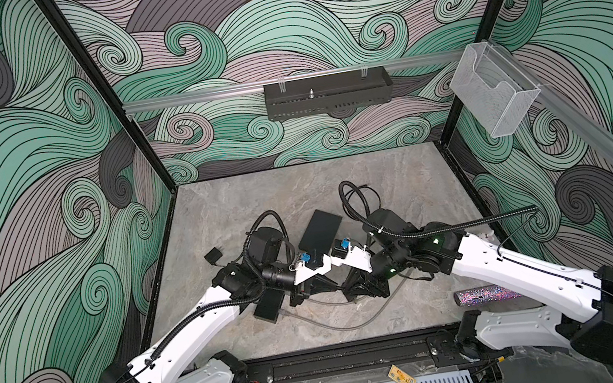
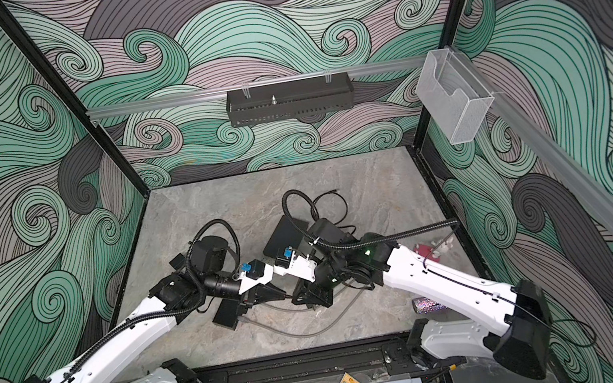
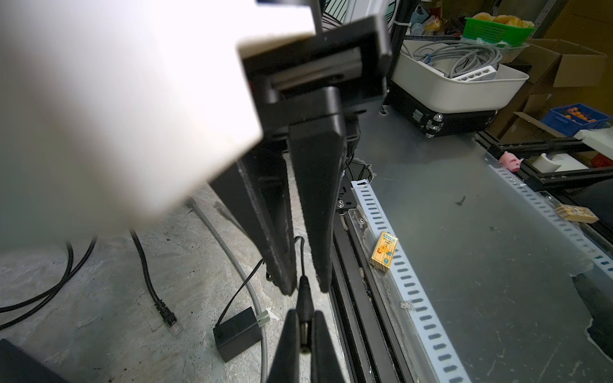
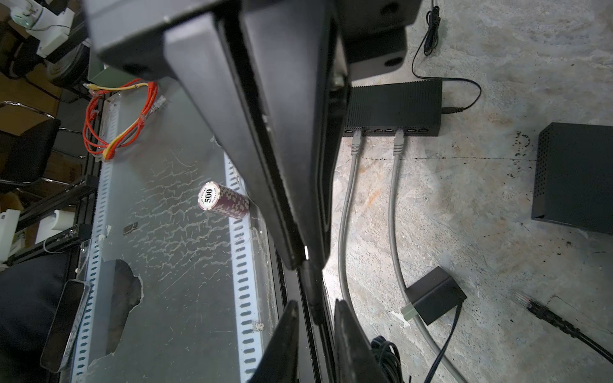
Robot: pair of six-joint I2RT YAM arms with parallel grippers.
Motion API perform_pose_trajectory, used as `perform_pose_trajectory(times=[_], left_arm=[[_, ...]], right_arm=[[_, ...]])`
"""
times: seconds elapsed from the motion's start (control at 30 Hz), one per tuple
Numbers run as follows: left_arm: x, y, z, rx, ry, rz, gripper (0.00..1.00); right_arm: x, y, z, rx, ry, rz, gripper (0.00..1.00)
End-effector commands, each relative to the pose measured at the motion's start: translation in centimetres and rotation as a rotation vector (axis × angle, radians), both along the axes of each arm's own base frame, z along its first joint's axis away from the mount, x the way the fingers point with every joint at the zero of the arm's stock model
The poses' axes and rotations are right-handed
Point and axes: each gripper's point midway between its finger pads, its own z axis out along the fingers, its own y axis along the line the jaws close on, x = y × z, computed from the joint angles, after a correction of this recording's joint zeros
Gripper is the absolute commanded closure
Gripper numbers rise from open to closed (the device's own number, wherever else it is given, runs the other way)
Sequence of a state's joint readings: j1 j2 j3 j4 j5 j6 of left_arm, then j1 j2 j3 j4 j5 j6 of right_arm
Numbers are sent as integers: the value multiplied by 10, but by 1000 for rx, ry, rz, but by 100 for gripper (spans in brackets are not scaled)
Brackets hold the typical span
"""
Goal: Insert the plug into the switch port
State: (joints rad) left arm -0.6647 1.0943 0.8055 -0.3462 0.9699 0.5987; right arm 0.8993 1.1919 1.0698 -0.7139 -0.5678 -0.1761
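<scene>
Over the middle of the grey surface [image 1: 400,185], in both top views, the left gripper [image 1: 333,286] and the right gripper [image 1: 348,286] meet tip to tip. A black switch [image 1: 269,308] lies on the surface under the left arm's wrist, just beside the left gripper. A flat black box [image 1: 320,232] lies behind the two grippers.

From the left wrist view, the left gripper [image 3: 304,315] is clamped on the plug [image 3: 303,326], whose metal end shows between its fingers. The right gripper [image 3: 306,288] faces it. Its fingers [image 3: 315,199] stand a little apart on either side of the plug's rear sleeve, and the thin cable [image 3: 300,245] runs up between them.

From the right wrist view, the left gripper [image 4: 305,258] has its fingers together, with a glint of metal at their tip. The plug's dark body [image 4: 311,288] sits between the parted fingers of the right gripper [image 4: 315,302]. Beyond them, well apart from the plug, the switch [image 4: 394,106] lies on the surface. Two grey cables [image 4: 398,146] sit in its row of ports.
</scene>
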Motion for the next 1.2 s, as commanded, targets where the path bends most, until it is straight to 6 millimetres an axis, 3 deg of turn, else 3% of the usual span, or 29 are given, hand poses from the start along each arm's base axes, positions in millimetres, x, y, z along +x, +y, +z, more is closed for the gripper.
perform_pose_trajectory(times=[0.0,0.4,0.8,1.0,1.03,1.07,1.17], left_arm=[[-5,-4,14,-25,-17,-40,98],[-6,-4,14,-24,-15,-43,98],[-6,-4,15,-26,-17,-41,98],[-4,-4,16,-26,-16,-33,96],[-4,-5,17,-28,-13,-27,84],[-1,-5,20,-30,-9,-5,59],[18,-2,33,-23,-25,150,18]], right_arm=[[-4,6,15,45,2,30,83],[-5,6,15,47,1,29,92],[-9,5,9,26,12,44,89],[-10,5,6,14,12,46,100],[-8,4,4,4,9,34,100],[-4,4,2,-6,1,14,100],[8,-1,-4,-46,-29,-55,100]])
